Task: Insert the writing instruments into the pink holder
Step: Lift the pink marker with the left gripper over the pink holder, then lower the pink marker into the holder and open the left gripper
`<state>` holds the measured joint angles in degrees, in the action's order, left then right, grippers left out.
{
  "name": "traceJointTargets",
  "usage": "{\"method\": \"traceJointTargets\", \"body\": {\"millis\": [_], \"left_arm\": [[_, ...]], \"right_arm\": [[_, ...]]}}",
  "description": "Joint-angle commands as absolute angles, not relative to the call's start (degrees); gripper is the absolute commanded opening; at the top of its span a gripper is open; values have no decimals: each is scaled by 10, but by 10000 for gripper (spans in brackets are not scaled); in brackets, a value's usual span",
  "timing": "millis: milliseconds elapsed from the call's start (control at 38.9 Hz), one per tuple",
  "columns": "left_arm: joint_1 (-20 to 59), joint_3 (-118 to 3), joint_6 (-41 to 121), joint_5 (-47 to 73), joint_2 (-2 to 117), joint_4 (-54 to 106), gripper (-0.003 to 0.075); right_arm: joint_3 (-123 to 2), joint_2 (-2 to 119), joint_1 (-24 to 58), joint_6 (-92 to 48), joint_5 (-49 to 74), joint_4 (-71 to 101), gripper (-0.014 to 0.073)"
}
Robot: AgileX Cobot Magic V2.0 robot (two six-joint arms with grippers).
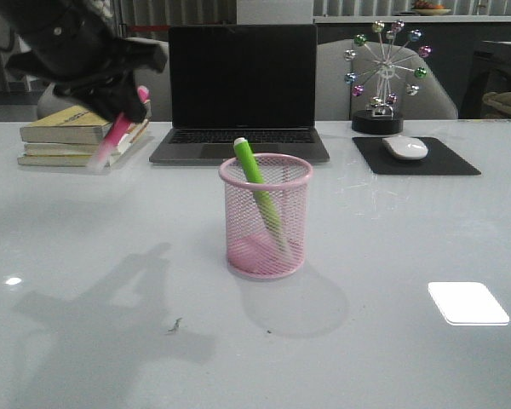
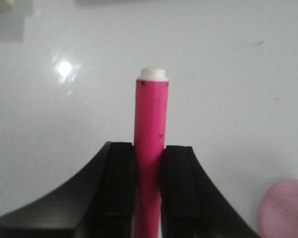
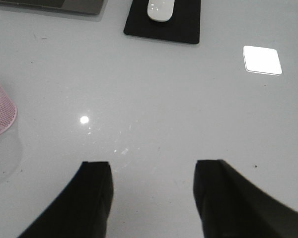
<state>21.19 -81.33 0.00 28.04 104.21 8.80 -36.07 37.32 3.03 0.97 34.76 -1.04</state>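
Note:
The pink wire-mesh holder (image 1: 266, 216) stands at the table's middle, and the green marker (image 1: 257, 189) leans inside it, its top above the rim. My left gripper (image 1: 119, 106) hangs high at the far left, shut on the hot pink marker (image 1: 117, 134), which tilts down and to the left. In the left wrist view the pink marker (image 2: 150, 139) sticks out between the fingers (image 2: 120, 178) of the left gripper (image 2: 149, 148). The holder (image 2: 285, 208) shows as a pink blur there. My right gripper (image 3: 151, 166) is open above bare table, with the holder (image 3: 0, 109) off to one side.
A laptop (image 1: 242, 89) sits behind the holder. A stack of books (image 1: 81, 136) lies at the back left under the left arm. A white mouse (image 1: 405, 148) on a black pad (image 1: 416, 157) and a ferris-wheel ornament (image 1: 383, 77) stand at the back right.

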Motion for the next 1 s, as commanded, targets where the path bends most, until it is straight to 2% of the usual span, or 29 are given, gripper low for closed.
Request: {"method": "traceJointTargets", "body": {"millis": [0,360,591,720,977], "left_arm": [[245,-831,-4,201,987,94,92],[356,-735,-4,-50,947,170,92],[444,-630,-6,-293,945,174,92],[464,-603,-6,-354,970,170,92],[466,-601,-6,-389,1020,169,92]], "right_arm": [[-377,371,26,4,305,-15,480],[-377,371,26,4,305,-15,480],[-377,371,26,4,305,-15,480],[-377,371,26,4,305,-15,480],[-377,371,26,4,305,-15,480]]}}
